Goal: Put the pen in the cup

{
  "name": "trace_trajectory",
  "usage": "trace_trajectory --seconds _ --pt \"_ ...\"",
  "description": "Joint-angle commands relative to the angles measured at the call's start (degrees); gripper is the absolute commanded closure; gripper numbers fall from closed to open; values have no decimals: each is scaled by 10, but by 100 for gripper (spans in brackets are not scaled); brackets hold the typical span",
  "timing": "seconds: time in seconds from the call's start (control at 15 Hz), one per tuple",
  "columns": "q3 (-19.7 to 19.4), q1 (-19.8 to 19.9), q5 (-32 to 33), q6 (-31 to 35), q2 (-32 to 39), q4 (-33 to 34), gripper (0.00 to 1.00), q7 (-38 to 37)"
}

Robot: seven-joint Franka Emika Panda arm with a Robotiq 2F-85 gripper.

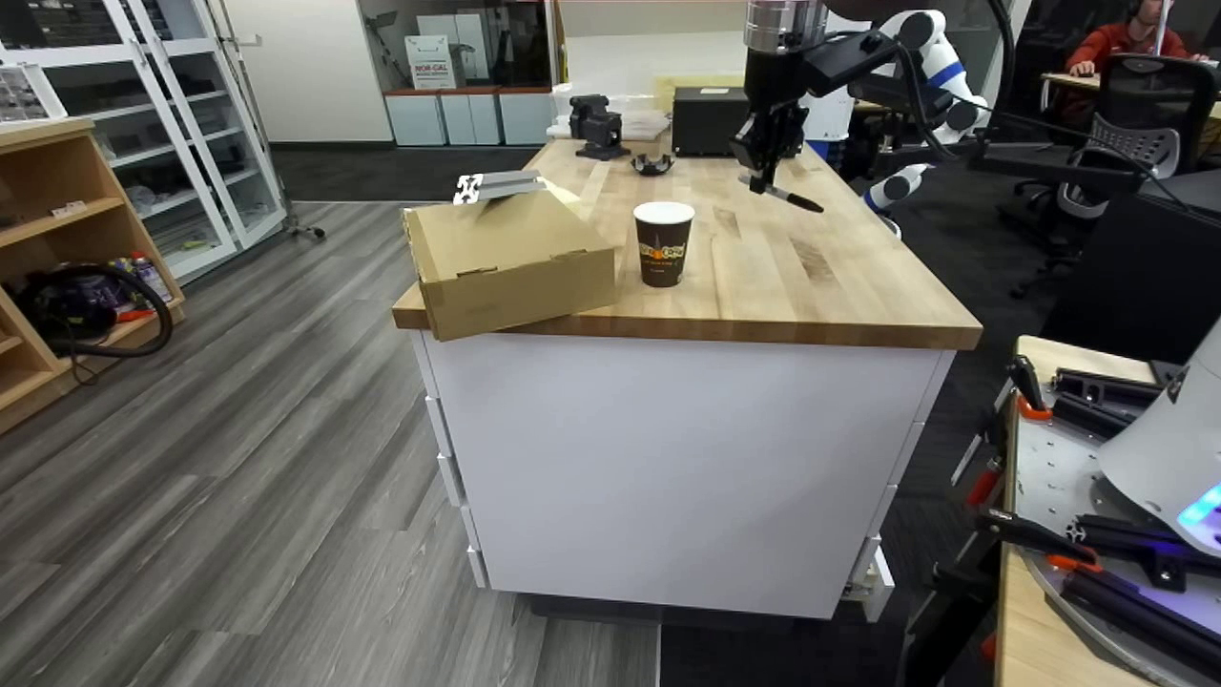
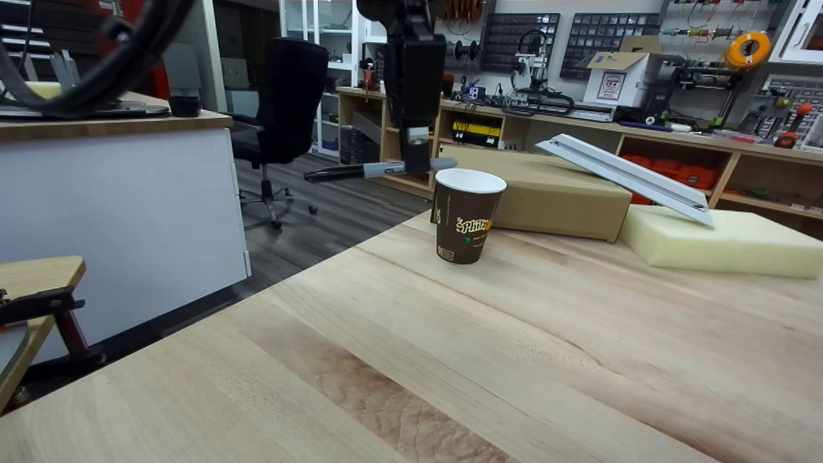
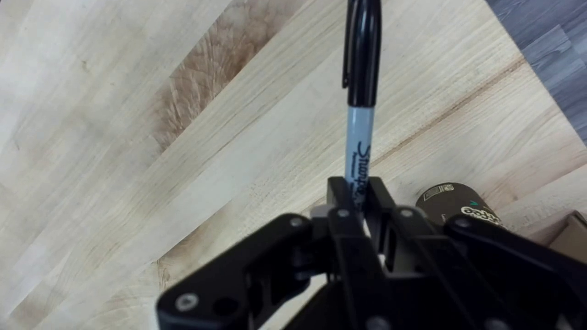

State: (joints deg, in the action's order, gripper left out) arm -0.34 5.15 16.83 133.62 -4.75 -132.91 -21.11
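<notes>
- In an exterior view, the fingers (image 1: pixel 759 181) pinch the pen (image 1: pixel 796 199) above the counter (image 1: pixel 820 305). The dark cap end slopes downward and is directed away from the cup (image 1: pixel 664 250).
- The cup stands upright on the counter. The cardboard box (image 1: pixel 534 258) sits just beside it, one corner projecting past the counter edge.
- A black vise (image 1: pixel 599 129) stands toward the far end of the counter.
- In an exterior view, the pen (image 2: pixel 384 169) is near horizontal, cap slightly lower, with a length extending on either side of the fingers.
- A metal bar (image 2: pixel 630 177) slants from the cardboard box to the foam block (image 2: pixel 726 245).
- In the wrist view, the fingers bear on both sides of the grey, lettered barrel; the black cap reaches the top edge.
- The cup shows at lower right, partly hidden.
</notes>
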Motion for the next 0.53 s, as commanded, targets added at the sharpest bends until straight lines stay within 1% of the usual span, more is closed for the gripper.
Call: trace_trajectory --seconds 0.0,0.47 --pt "-6 -4 -2 0 22 30 93 22" --pt "-4 -14 -17 -7 68 84 93 56"
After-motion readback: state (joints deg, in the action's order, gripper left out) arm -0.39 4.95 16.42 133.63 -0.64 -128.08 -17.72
